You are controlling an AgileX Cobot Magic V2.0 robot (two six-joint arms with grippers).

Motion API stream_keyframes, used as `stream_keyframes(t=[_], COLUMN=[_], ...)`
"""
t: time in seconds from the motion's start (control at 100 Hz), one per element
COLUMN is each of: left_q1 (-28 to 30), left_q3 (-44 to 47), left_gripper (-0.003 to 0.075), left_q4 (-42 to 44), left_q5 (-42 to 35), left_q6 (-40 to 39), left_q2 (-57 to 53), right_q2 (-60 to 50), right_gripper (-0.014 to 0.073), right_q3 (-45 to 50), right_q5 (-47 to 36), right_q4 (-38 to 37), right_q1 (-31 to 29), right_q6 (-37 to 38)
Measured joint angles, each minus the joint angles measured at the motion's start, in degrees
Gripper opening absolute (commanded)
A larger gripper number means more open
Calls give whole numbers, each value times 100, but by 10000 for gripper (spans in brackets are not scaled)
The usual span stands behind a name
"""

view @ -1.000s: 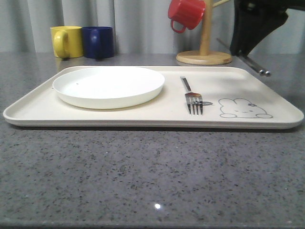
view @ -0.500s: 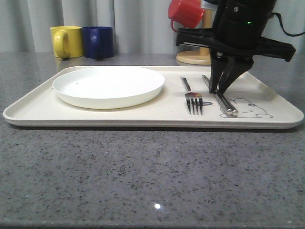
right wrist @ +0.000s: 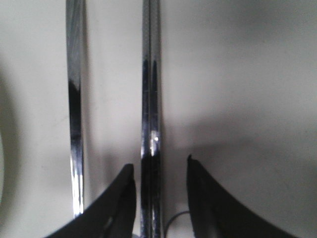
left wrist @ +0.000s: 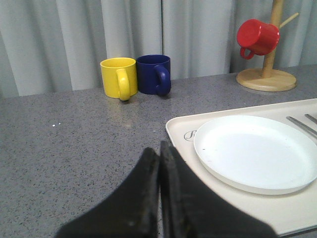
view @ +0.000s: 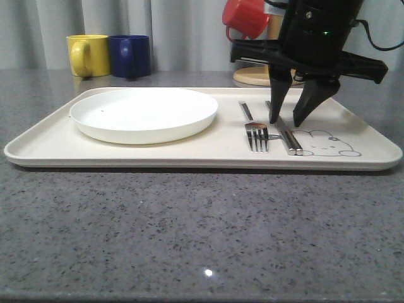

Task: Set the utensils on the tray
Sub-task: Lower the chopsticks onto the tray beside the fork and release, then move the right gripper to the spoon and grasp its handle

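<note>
The cream tray (view: 57,148) lies across the table. A silver fork (view: 255,129) rests on it, tines toward me. Right beside the fork lies a pair of silver chopsticks (view: 285,134), next to the bunny drawing (view: 323,144). My right gripper (view: 287,118) hangs open just over the chopsticks, one finger on each side. In the right wrist view the chopsticks (right wrist: 150,99) run between the spread fingers of that gripper (right wrist: 159,171), with the fork handle (right wrist: 75,99) alongside. My left gripper (left wrist: 159,148) is shut and empty, high over the table at the tray's corner (left wrist: 178,130).
A round white plate (view: 144,113) fills the tray's left half. Behind the tray stand a yellow mug (view: 88,55) and a blue mug (view: 130,55). A wooden mug tree (view: 270,69) with a red mug (view: 246,17) stands at the back right.
My right arm came in with the chopsticks, set them down on the tray beside the fork, and its fingers have opened off them.
</note>
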Motion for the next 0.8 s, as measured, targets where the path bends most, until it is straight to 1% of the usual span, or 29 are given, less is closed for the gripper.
stream_keyframes(t=[0.21, 0.33, 0.44, 0.58, 0.8], left_q1=[0, 0, 0, 0, 0], left_q3=[0, 0, 0, 0, 0], left_gripper=[-18, -18, -18, -18, -18], left_q4=[0, 0, 0, 0, 0], left_q5=[0, 0, 0, 0, 0], left_q6=[0, 0, 0, 0, 0], left_q2=[0, 0, 0, 0, 0], right_q2=[-52, -284, -567, -884, -1130], right_gripper=[326, 326, 326, 326, 326], right_q3=[-289, -324, -324, -324, -324], right_q5=[248, 319, 419, 572, 928], right_q4=[-128, -460, -738, -922, -966], right_q1=[0, 3, -135, -584, -1640], right_q6=[0, 8, -5, -299, -1061])
